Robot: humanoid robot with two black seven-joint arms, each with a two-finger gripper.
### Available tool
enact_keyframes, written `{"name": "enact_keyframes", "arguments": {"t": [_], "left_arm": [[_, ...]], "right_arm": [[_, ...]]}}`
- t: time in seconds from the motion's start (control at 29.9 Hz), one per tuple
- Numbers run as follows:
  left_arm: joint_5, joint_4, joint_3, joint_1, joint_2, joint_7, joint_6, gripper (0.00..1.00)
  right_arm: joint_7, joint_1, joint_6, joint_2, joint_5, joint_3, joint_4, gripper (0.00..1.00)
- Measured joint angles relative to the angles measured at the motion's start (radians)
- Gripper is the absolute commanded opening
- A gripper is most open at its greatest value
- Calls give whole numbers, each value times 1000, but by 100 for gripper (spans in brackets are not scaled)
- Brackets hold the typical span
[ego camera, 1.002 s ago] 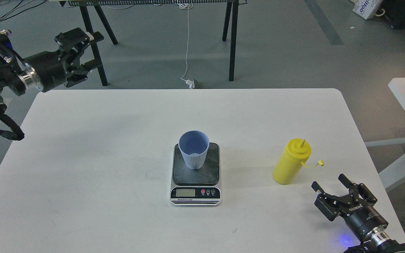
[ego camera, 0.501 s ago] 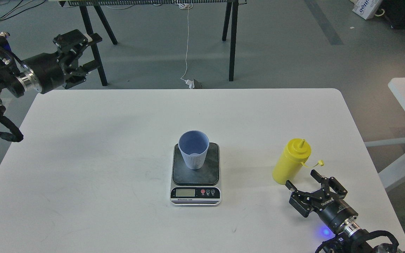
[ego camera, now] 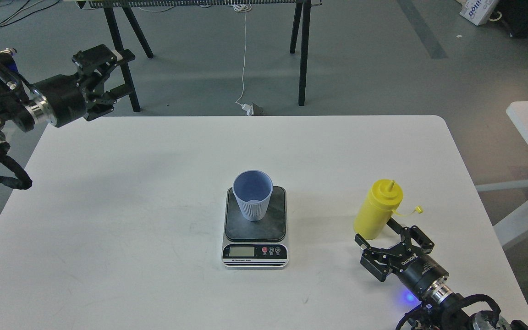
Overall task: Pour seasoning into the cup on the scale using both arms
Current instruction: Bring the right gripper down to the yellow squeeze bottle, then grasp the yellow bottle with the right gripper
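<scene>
Seasoning bottle (ego camera: 376, 209) stands upright just ahead of the right claw (ego camera: 376, 233), whose fingers are spread wide.

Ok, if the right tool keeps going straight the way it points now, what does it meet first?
The yellow seasoning bottle. The right tool is open and points up-left at the bottle's base, its fingers on either side of the lower body. Whether they already touch it is unclear from this view.
</scene>
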Motion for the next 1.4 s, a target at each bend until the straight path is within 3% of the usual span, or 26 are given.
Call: {"name": "enact_keyframes", "arguments": {"t": [1.04,1.4], "left_arm": [[-3,0,-3,32,3,0,0,95],[-3,4,-3,33,-1,0,0,95]], "right_arm": [[10,172,0,40,-52,-3,-139,98],[74,174,0,47,-74,-3,-140,98]]}}
